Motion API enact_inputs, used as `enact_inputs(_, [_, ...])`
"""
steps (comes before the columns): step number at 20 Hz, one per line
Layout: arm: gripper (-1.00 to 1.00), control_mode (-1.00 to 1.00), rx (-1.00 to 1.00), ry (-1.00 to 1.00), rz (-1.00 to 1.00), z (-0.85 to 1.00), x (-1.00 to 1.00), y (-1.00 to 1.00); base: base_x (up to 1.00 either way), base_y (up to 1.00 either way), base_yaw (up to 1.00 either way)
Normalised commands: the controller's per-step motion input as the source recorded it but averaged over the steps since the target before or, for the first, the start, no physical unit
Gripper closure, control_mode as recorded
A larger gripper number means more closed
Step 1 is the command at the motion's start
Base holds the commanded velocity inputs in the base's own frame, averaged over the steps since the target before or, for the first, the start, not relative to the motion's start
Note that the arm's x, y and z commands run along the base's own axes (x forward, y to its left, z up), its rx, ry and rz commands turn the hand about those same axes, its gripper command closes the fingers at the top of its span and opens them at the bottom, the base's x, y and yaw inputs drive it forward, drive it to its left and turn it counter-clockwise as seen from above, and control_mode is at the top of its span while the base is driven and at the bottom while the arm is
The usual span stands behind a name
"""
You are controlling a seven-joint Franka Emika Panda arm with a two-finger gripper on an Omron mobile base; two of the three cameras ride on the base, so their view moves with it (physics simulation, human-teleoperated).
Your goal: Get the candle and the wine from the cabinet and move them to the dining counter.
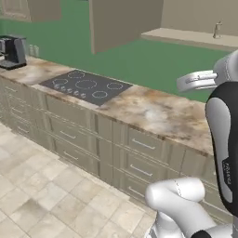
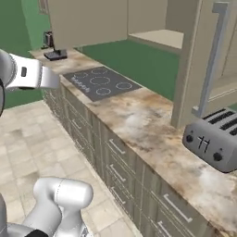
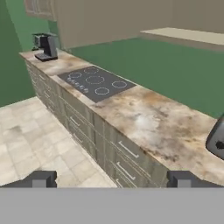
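Marbled beige-brown stone, the narrow worktop point(image 1: 153, 111), running far-left to near-right with a black cooktop point(image 1: 86, 86) set into it, a coffee machine point(image 1: 12, 51) at the far left end and a grey toaster point(image 2: 213, 139) at the near right end. Above, beige wall cabinet point(image 2: 88, 21) with both doors point(image 2: 208, 60) swung wide toward the room, long grey bar handle point(image 2: 214, 60) facing out, presumably opened to give reach to the shelf point(image 2: 159, 38) behind it. On that shelf in the left base view, a small pale upright shape point(image 1: 217, 30), too small to tell whether candle or something else; no dark wine bottle made out, so cannot tell where it stands. Gripper point(image 3: 111, 179) raised well above the worktop and apart from everything, looking down and along it, fingers point(image 3: 39, 179) spread as wide as they go, pinching nothing, likely held ready for a first reach. Judged: task barely begun, next move calling for a lift toward the open shelf, with care around the projecting door edge and the toaster below it. Dining counter not made out from here.
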Motion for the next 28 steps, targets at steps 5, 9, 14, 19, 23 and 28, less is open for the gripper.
enact_inputs(5, [-1.0, 1.0, 0.0, 0.0, 0.0, 0.0, 0.0, 0.0, 0.24, 0.36, -0.79])
enact_inputs(9, [-1.0, 1.0, 0.0, 0.0, 0.0, 0.0, 0.0, 0.0, 0.37, 0.5, -0.6])
enact_inputs(14, [-1.0, 1.0, 0.0, 0.0, 0.0, 0.0, 0.0, 0.0, 0.48, 0.57, -0.42])
enact_inputs(19, [-1.0, 1.0, 0.0, 0.0, 0.0, 0.0, 0.0, 0.0, 0.35, 0.23, -0.36])
enact_inputs(23, [-1.0, 1.0, 0.0, 0.0, 0.0, 0.0, 0.0, 0.0, 0.26, -0.07, -0.31])
enact_inputs(28, [-1.0, 1.0, 0.0, 0.0, 0.0, 0.0, 0.0, 0.0, 0.37, 0.0, -0.38])
